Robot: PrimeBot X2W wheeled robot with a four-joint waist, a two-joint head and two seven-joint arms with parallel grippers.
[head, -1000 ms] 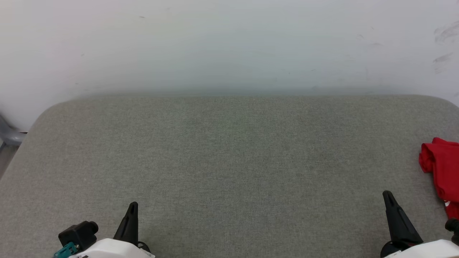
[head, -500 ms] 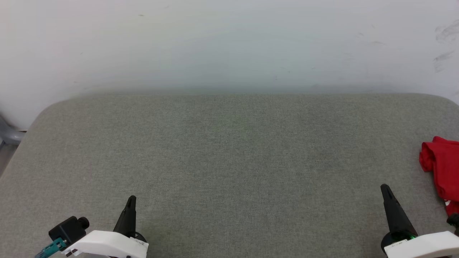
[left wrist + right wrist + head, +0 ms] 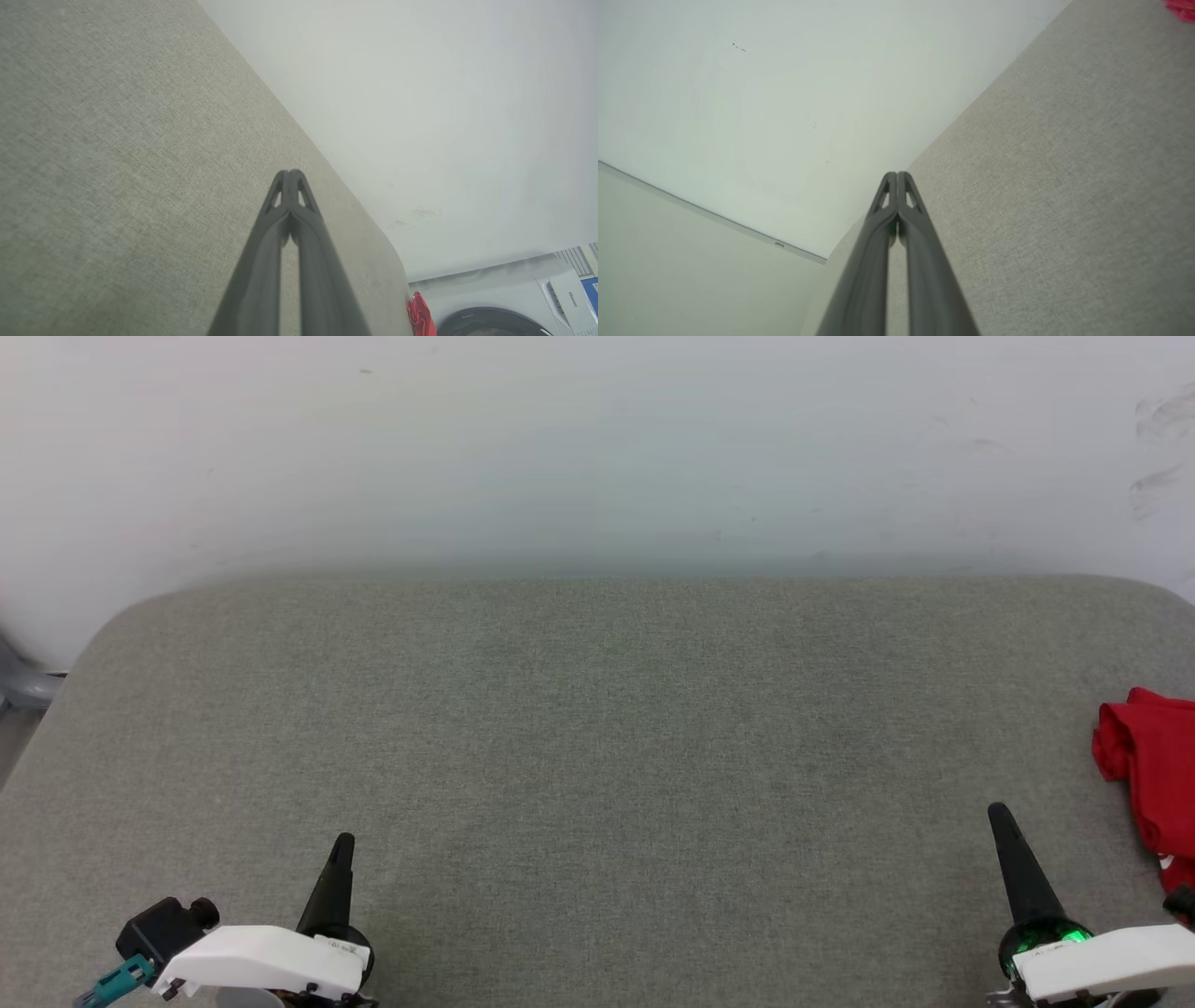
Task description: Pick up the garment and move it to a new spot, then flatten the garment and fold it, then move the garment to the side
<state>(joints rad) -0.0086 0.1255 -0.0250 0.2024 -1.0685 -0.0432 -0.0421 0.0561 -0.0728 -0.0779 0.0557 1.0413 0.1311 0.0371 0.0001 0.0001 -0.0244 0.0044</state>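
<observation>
The garment (image 3: 1153, 775) is a crumpled red heap at the far right edge of the grey padded table (image 3: 597, 728), cut off by the frame. It appears as a small red scrap (image 3: 420, 317) in the left wrist view and as a red corner (image 3: 1181, 9) in the right wrist view. My left gripper (image 3: 343, 845) hovers at the lower left, shut with nothing in it, its tips pressed together (image 3: 290, 173). My right gripper (image 3: 999, 814) is at the lower right, a short way left of the garment, also shut and empty (image 3: 897, 175).
A white wall (image 3: 597, 448) rises right behind the table's far edge. A white washing machine (image 3: 504, 298) stands beyond the table's right end. A grey object (image 3: 19, 686) sits off the table's left corner. The table's corners are rounded.
Both grippers have crept a little forward over the table, staying shut. The head camera has shifted slightly. The garment lies where it was.
</observation>
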